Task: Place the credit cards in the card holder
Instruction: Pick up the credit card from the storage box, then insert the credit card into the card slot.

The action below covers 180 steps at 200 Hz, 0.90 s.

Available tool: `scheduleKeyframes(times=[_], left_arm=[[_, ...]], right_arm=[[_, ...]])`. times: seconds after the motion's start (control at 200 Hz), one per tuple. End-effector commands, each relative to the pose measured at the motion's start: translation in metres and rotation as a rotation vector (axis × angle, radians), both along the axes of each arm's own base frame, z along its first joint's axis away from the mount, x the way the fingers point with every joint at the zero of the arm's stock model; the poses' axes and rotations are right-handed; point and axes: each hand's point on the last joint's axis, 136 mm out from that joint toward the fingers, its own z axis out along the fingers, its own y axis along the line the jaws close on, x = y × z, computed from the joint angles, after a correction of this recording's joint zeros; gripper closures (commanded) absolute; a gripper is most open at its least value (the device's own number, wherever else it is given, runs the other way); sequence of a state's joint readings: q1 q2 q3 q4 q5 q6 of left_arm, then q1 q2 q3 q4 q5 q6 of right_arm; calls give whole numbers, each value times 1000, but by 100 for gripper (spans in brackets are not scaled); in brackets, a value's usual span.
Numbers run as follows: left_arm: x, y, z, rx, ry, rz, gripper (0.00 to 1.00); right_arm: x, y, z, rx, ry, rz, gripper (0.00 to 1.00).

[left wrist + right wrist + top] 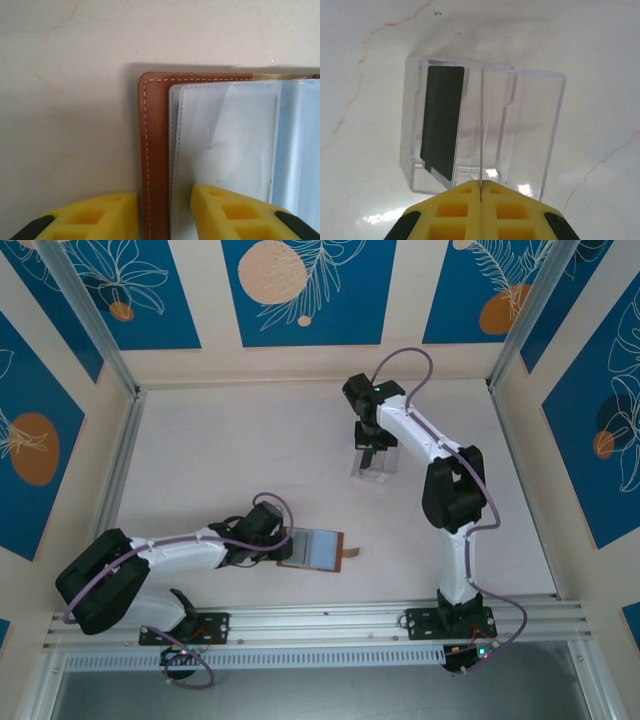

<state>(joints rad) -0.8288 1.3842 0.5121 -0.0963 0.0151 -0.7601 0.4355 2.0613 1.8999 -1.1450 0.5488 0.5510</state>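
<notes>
Right claw (pixel 481 192) pinches a credit card (pixel 481 125) edge-on at the clear tray (pixel 540 125); probably best lifted straight. Left claw (pixel 165 215), half-spread, straddles the card holder (pixel 155 150) edge.

Open card holder (pixel 227 150) flat on table (pixel 65 100); gripper (pixel 164 196) fingers apart, straddling brown cover edge

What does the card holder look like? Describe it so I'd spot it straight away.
On the white table, look toward the near edge, right by the left arm's pincer. The card holder lies open there. It is brown leather with clear sleeves inside, unlike the all-clear plastic tray farther back.
</notes>
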Motion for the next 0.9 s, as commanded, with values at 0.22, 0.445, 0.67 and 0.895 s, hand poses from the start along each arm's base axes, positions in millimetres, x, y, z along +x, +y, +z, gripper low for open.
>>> scheduleKeyframes(times=[0.22, 0.445, 0.67, 0.895], left_arm=[[-27, 3, -43, 23, 96, -45, 69], [-30, 0, -38, 27, 84, -37, 70], [-34, -2, -40, 56, 86, -28, 71], [-38, 1, -44, 85, 99, -7, 71]], right_arm=[[-60, 57, 43, 354, -107, 218, 100], [-128, 131, 35, 600, -150, 418, 100], [-158, 164, 4, 804, -196, 424, 100], [-179, 169, -35, 840, -192, 376, 100]])
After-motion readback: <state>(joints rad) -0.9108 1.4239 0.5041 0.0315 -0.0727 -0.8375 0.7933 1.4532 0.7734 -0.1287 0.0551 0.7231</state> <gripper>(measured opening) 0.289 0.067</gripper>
